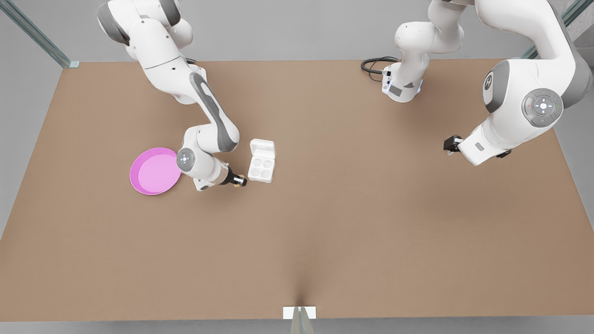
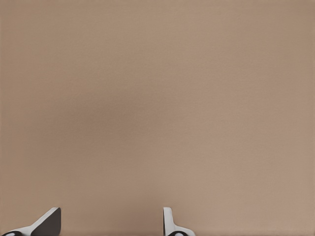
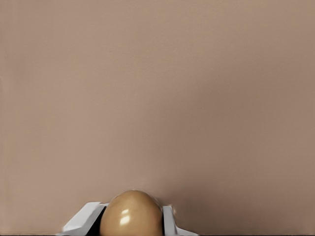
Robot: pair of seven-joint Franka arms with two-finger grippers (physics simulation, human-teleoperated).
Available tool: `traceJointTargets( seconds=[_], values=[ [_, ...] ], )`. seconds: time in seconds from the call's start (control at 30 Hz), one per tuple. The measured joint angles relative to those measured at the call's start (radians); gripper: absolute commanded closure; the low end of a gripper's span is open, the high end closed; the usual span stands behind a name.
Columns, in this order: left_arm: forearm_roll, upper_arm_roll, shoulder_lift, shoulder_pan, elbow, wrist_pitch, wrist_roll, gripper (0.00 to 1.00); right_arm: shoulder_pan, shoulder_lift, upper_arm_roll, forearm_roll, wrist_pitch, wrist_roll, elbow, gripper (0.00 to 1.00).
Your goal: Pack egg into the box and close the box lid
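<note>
1. The egg (image 3: 131, 215), tan-brown and oval, sits clamped between the two fingers of the right gripper (image 3: 132, 221), its rounded end pointing out past the fingertips, as the right wrist view shows at the lower centre of the frame. In the front view the same egg (image 1: 242, 182) is a small tan spot at the gripper's tip, left of centre in the frame.
2. The right gripper (image 1: 240, 181) is closed on the egg and lies just beside the box (image 1: 261, 168), off the box's lower left corner in the front view; gripper and box appear apart, not touching.
3. Governing relation: from the egg, the box lies toward the front view's right and slightly up. Its four cups look empty; the two on its left side are nearest the gripper.
4. The box's long axis runs roughly up and down the frame. The box lid (image 1: 262, 149) stands open at the upper end, so the approach from the lower left looks unobstructed.
5. The pink plate (image 1: 154, 171) lies on the gripper's far side from the box, on the brown table (image 1: 352, 222).
6. The left gripper (image 2: 110, 223), fingers spread and empty, waits over bare table; in the front view it (image 1: 449, 144) hangs at the right, well apart from the box.
</note>
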Motion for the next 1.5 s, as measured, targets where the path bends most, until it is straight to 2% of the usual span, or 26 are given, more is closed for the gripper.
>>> traceJointTargets(
  seconds=[0.2, 0.67, 0.7, 0.73, 0.9, 0.93, 1.0, 1.07, 1.1, 1.17, 1.27, 1.3, 1.37, 1.4, 1.5],
  values=[
    [0.0, 0.0, 0.001, -0.006, 0.0, 0.002, 0.0, 0.0, 0.086, 0.001, 0.0, 0.069, -0.006, 0.014, -0.018, 0.42],
    [0.0, 0.0, 0.005, -0.007, 0.0, 0.003, 0.0, 0.0, 0.074, -0.006, -0.002, 0.067, -0.022, 0.041, -0.062, 0.4],
    [0.0, 0.0, 0.004, -0.009, -0.001, 0.002, 0.0, 0.0, 0.076, -0.005, -0.002, 0.063, -0.024, 0.047, -0.06, 0.11],
    [0.0, 0.0, 0.002, -0.013, 0.0, 0.002, 0.0, 0.0, 0.078, -0.003, -0.002, 0.05, -0.027, 0.061, -0.059, 0.0],
    [0.0, 0.0, 0.002, -0.023, 0.0, -0.001, -0.001, 0.0, 0.073, -0.003, -0.003, 0.011, -0.042, 0.132, -0.059, 0.0],
    [0.0, 0.0, 0.004, -0.024, 0.001, -0.001, -0.001, 0.05, 0.072, -0.016, -0.003, 0.008, -0.046, 0.144, -0.061, 0.0],
    [0.0, 0.0, 0.028, -0.043, 0.005, 0.001, -0.001, 0.78, 0.05, -0.099, -0.004, 0.005, -0.077, 0.166, -0.066, 0.0],
    [-0.002, -0.003, 0.075, -0.119, 0.011, 0.015, -0.001, 0.79, 0.018, -0.192, -0.022, 0.011, -0.137, 0.186, -0.045, 0.0],
    [-0.007, -0.004, 0.106, -0.175, 0.016, 0.024, -0.001, 0.79, 0.011, -0.204, -0.067, -0.012, -0.166, 0.195, -0.008, 0.0],
    [-0.025, -0.007, 0.21, -0.3, 0.066, 0.049, -0.002, 0.79, -0.045, -0.155, -0.173, -0.151, -0.29, 0.197, 0.219, 0.0],
    [-0.068, -0.011, 0.299, -0.461, 0.103, 0.082, -0.01, 0.79, -0.159, -0.136, -0.215, -0.339, -0.46, 0.158, 0.418, 0.0],
    [-0.084, -0.012, 0.314, -0.509, 0.105, 0.093, -0.017, 0.79, -0.201, -0.143, -0.208, -0.389, -0.507, 0.134, 0.454, 0.0],
    [-0.111, -0.012, 0.34, -0.62, 0.106, 0.117, -0.047, 0.79, -0.363, -0.202, -0.091, -0.471, -0.579, 0.082, 0.483, 0.0],
    [-0.122, -0.012, 0.357, -0.662, 0.107, 0.131, -0.067, 0.79, -0.396, -0.218, -0.064, -0.511, -0.61, 0.058, 0.503, 0.0],
    [-0.145, -0.013, 0.428, -0.763, 0.107, 0.18, -0.134, 0.79, -0.424, -0.177, -0.046, -0.583, -0.679, -0.008, 0.557, 0.0]
  ],
)
